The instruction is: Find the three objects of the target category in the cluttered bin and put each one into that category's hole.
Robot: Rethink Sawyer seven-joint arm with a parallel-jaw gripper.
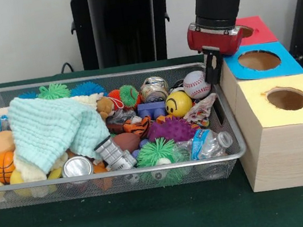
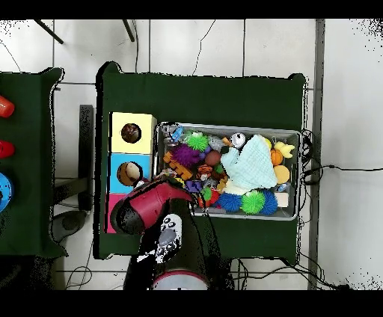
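Note:
A wire bin holds mixed clutter: a baseball, a yellow smiley ball, a small basketball, a brown football, a purple spiky ball and a green fuzzy ball. Right of it stand three wooden boxes with holes, topped red, blue and yellow. My gripper hangs above the bin's far right corner, beside the blue box, with nothing seen in it. In the overhead view my arm hides the gripper and part of the red box.
A mint cloth covers the bin's left half. A can, a crushed water bottle, a tiger toy and a blue block lie among the balls. From above, the yellow box and blue box adjoin the bin.

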